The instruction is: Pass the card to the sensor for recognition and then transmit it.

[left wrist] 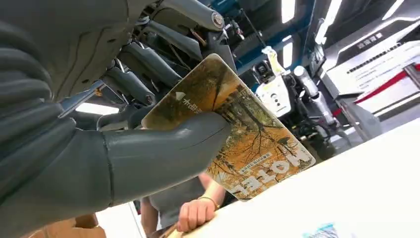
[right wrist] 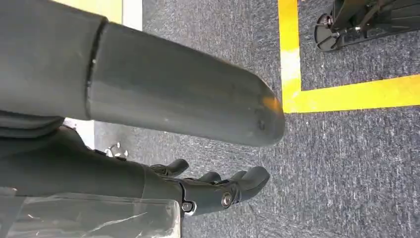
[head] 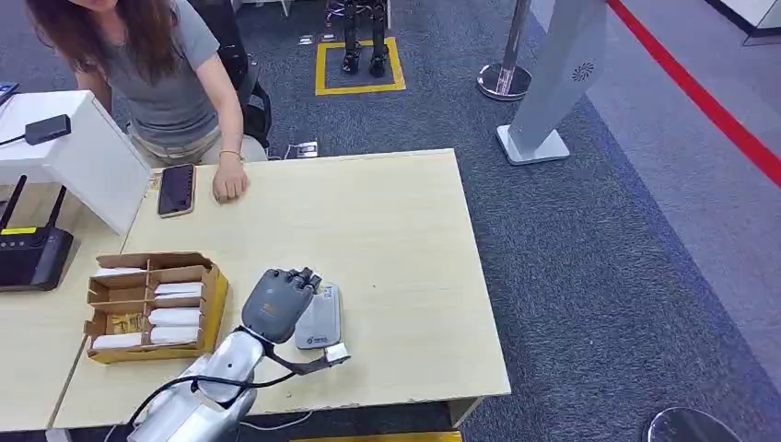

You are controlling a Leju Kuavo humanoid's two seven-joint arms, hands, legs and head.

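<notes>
Here, in the head view, the robot's left hand [head: 279,304] is hovering low over the flat grey card sensor [head: 321,318] lying on the pale wooden bench [head: 396,239], its back turned up and partly covering the sensor. From this I judge that the recognition step is in hand: the card is being presented to the reader. The card itself is hidden beneath the hand here, so whether it is touching the sensor cannot be told. To the left a brown cardboard box with compartments of white cards [head: 152,304] is sitting near the hand, and a person in a grey shirt [head: 170,74] is resting a hand [head: 230,182] on the far edge of the bench beside a black phone [head: 176,190].

The left wrist view is supplying what the head view is hiding: an orange and yellow printed hotel card [left wrist: 233,129] is being pinched between the thick grey thumb and the darker fingers [left wrist: 148,74], tilted above the bench. The next move, as I judge it, is calling for a steady hold over the sensor, then a lift and a reach towards the person to hand the card on without letting it slip.

The right wrist view is showing the right hand [right wrist: 198,191] hanging over grey carpet with yellow floor tape [right wrist: 297,94], its fingers loosely curled and gripping nothing.
</notes>
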